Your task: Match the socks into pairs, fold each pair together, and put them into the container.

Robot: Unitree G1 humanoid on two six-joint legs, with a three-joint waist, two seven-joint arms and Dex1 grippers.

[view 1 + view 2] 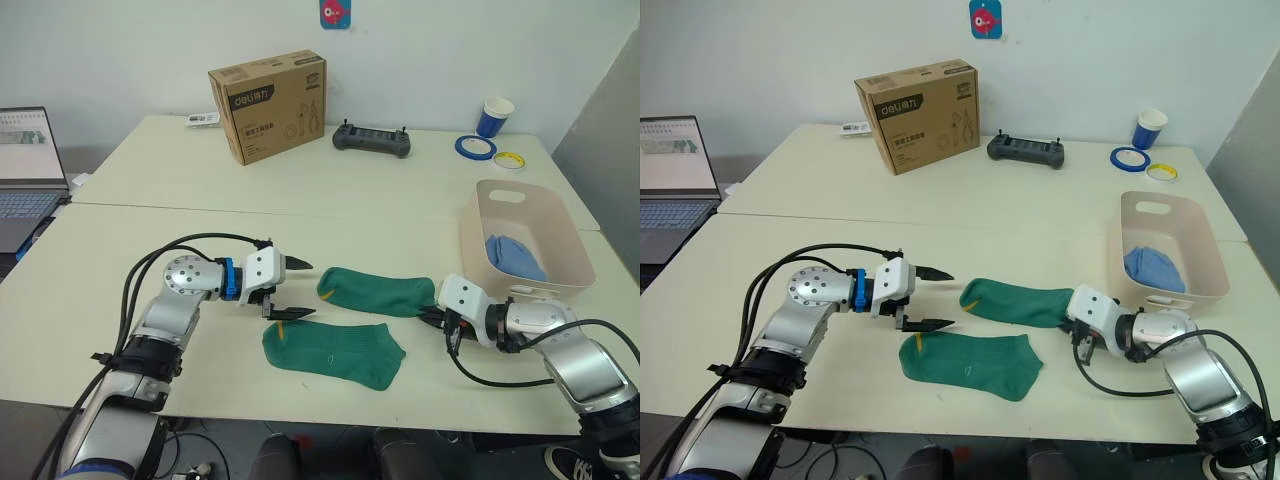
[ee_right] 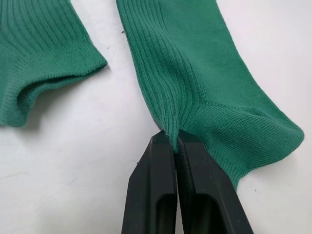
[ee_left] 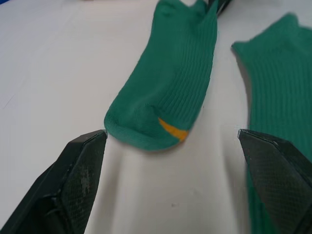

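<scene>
Two dark green socks lie on the table near its front edge. The farther green sock (image 1: 378, 291) lies flat, and my right gripper (image 1: 437, 317) is shut on its cuff end (image 2: 171, 131). The nearer green sock (image 1: 334, 353) lies just in front of it. My left gripper (image 1: 291, 290) is open beside both socks' toe ends, with a yellowish toe mark (image 3: 172, 130) showing between its fingers. The pale pink container (image 1: 570, 260) stands at the right with a light blue sock bundle (image 1: 513, 255) inside.
A brown cardboard box (image 1: 268, 104), a black controller (image 1: 371, 140), a blue paper cup (image 1: 494, 116) and tape rolls (image 1: 477, 146) sit along the far side. A laptop (image 1: 28, 165) stands at the far left.
</scene>
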